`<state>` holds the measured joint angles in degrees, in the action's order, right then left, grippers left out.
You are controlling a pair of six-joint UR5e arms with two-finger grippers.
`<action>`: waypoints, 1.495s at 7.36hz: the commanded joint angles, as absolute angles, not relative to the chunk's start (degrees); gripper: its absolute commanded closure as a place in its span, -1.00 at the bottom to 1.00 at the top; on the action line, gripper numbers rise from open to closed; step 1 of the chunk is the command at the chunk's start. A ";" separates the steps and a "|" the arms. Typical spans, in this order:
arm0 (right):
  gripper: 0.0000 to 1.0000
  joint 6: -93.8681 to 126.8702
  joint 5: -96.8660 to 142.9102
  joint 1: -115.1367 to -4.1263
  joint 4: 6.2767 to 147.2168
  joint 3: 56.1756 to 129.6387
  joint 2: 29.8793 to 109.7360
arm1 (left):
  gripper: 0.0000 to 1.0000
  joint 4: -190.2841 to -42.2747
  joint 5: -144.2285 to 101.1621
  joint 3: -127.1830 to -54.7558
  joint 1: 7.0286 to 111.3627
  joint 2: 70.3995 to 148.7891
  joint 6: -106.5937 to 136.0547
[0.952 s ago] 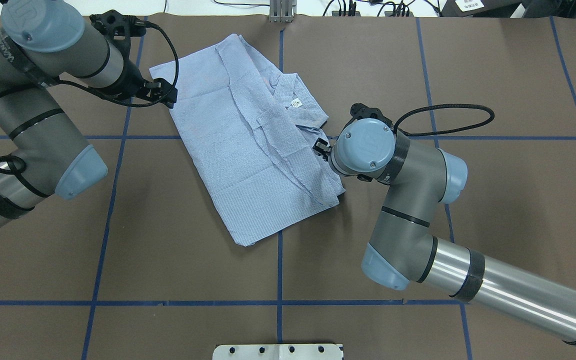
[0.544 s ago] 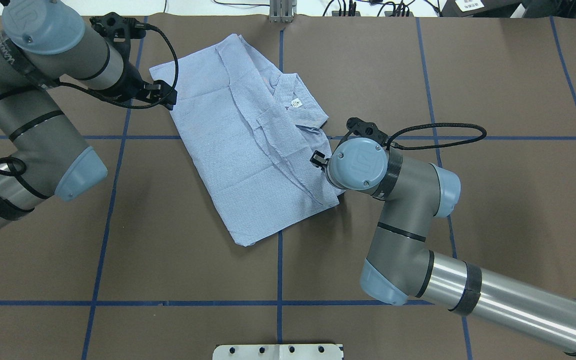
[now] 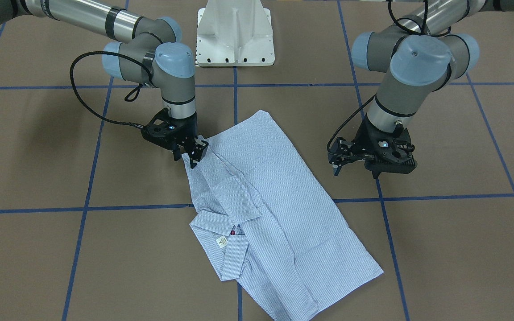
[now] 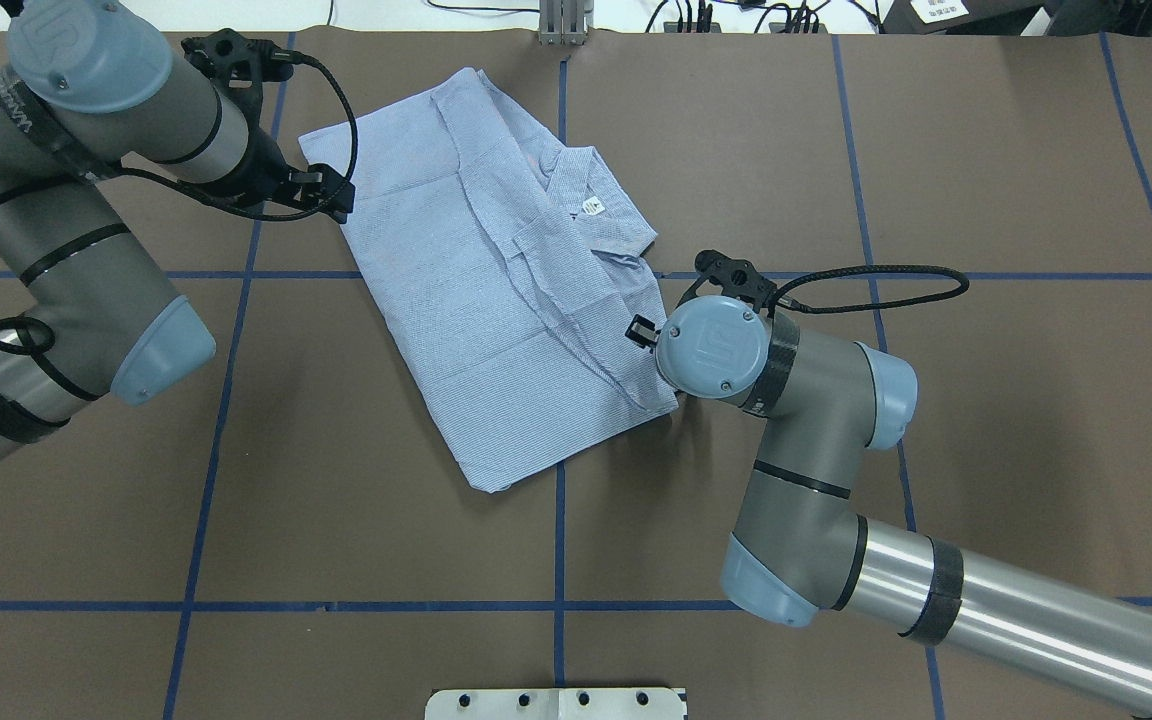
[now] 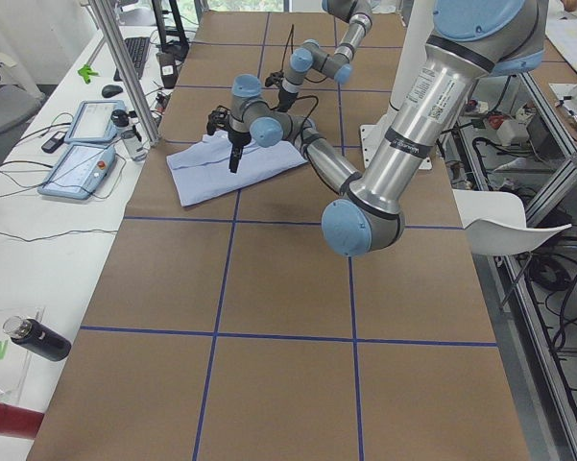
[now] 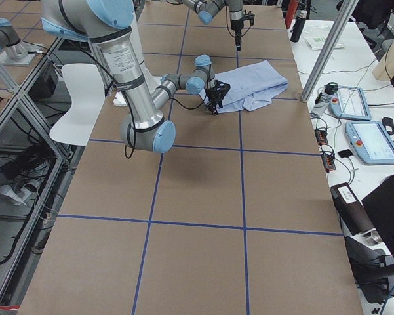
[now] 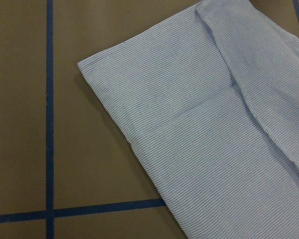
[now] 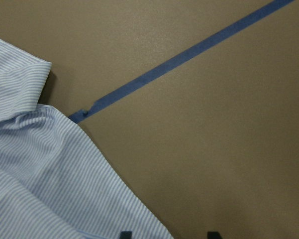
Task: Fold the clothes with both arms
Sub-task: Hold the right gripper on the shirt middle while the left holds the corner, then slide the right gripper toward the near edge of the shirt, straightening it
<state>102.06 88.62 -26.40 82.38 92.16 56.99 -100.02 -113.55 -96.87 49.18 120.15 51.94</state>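
Overhead exterior view: the brown table (image 4: 1016, 420) carries the striped shirt (image 4: 456, 300), folded into a long panel. Its long axis slants from far left to near right, and the collar (image 4: 616, 225) is on the robot's right side. The right arm (image 4: 796, 450) is the nearer; its hand (image 3: 188, 156) sits low at the shirt's right long edge, released, fingertips (image 8: 124, 234) apart, one over cloth, one over bare table. The left hand (image 3: 375, 169) hangs raised off the opposite long edge, apart from the cloth; released or clenched, I cannot tell.
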 commanded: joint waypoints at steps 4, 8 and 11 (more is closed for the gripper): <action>0.99 105.20 87.63 -25.49 82.88 92.20 56.51 | -1.00 -100.02 -113.55 -96.86 49.13 120.15 51.94; 1.00 106.61 87.80 -23.83 88.28 100.06 58.35 | -1.00 -100.02 -113.55 -96.94 49.04 120.23 52.55; 1.00 112.75 83.09 -14.44 96.77 111.79 61.87 | -1.00 -100.11 -113.47 -96.94 48.25 120.23 53.09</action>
